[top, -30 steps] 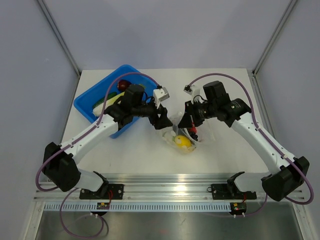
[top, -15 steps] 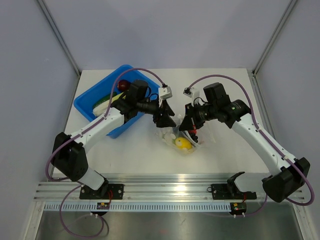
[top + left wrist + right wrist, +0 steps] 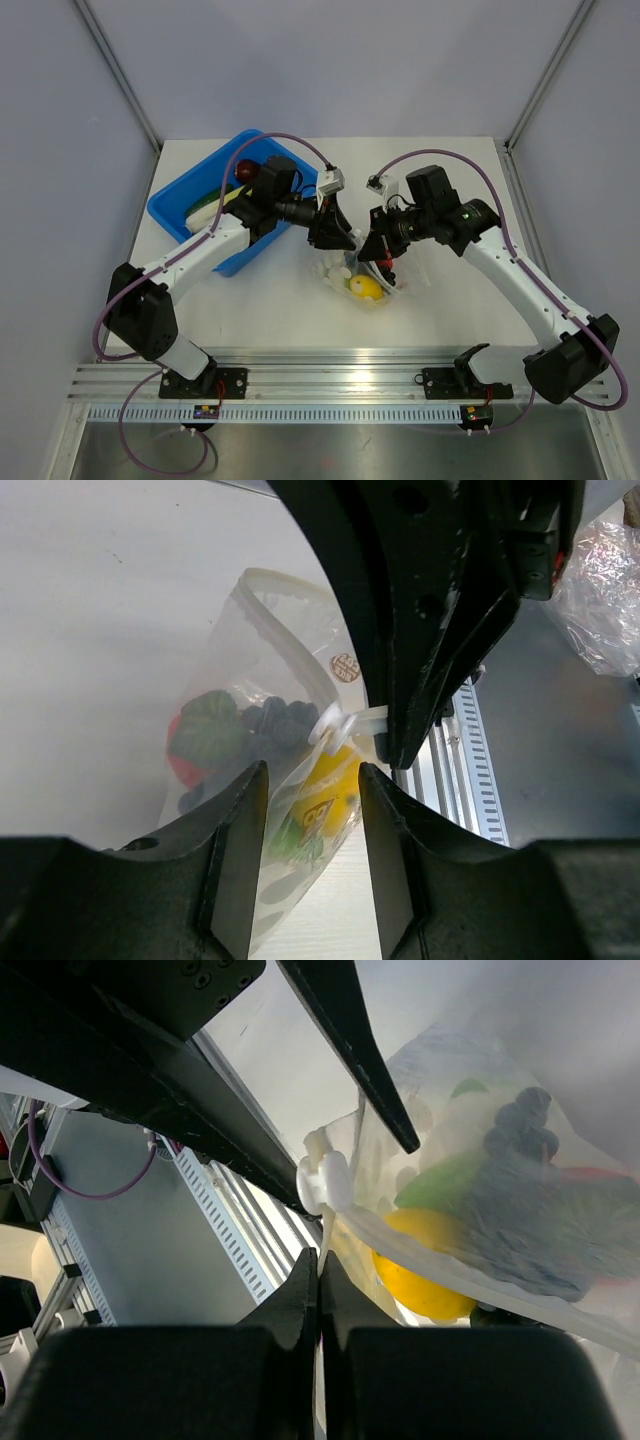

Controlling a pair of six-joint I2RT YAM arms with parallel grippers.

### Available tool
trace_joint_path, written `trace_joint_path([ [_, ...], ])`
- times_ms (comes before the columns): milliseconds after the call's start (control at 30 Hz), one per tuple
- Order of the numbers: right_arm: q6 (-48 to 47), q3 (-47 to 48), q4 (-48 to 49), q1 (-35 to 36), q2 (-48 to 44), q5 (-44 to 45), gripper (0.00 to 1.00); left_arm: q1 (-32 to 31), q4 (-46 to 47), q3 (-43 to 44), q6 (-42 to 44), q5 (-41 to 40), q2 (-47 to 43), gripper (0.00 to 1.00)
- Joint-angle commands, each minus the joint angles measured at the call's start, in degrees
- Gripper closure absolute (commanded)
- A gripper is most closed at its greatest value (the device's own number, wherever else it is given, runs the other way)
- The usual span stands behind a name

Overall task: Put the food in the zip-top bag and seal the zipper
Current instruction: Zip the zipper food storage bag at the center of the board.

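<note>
The zip-top bag (image 3: pixel 358 277) lies between my two grippers with food inside: a yellow pepper (image 3: pixel 366 287), a red tomato (image 3: pixel 182 763) and dark purple pieces (image 3: pixel 268 723). My right gripper (image 3: pixel 375 252) is shut on the bag's zipper edge (image 3: pixel 330 1222), just below the white slider tab (image 3: pixel 322 1182). My left gripper (image 3: pixel 337 238) is open; in the left wrist view its fingers (image 3: pixel 240 865) straddle the bag's lower part, with the zipper (image 3: pixel 290 655) running ahead. The yellow pepper also shows in the right wrist view (image 3: pixel 425 1280).
A blue tub (image 3: pixel 180 205) stands at the back left and holds a green-white leek (image 3: pixel 212 205) and a dark red piece (image 3: pixel 245 170). An aluminium rail (image 3: pixel 350 380) runs along the table's near edge. Walls close in on both sides.
My left gripper has moved right, up to the bag and close to my right gripper. The right gripper has kept its hold on the bag's edge.
</note>
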Motion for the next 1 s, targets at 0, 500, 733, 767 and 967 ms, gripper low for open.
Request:
trace_joint_path([
  [0,0.24,1.57,0.42,-0.23,0.2,0.28,1.0,-0.52,4.26,2.26,-1.24,3.76,-0.45,0.58],
  [500,-0.72,8.58,-6.6,-0.31,-0.76,9.41,0.54,-0.61,-2.93,3.14,1.66,1.3,-0.44,1.0],
  [733,-6.0,15.19,-8.29,2.84,-1.56,16.97,0.56,-0.61,-5.06,4.98,3.5,2.44,-1.06,1.0],
  [767,-8.17,15.37,-7.76,3.29,-1.47,18.54,0.56,-0.61,-5.06,5.07,3.33,2.44,-1.32,1.0],
  [967,-13.46,13.35,-0.99,4.78,-0.32,15.57,0.54,-0.52,-4.35,5.34,2.89,2.79,-1.68,1.0],
])
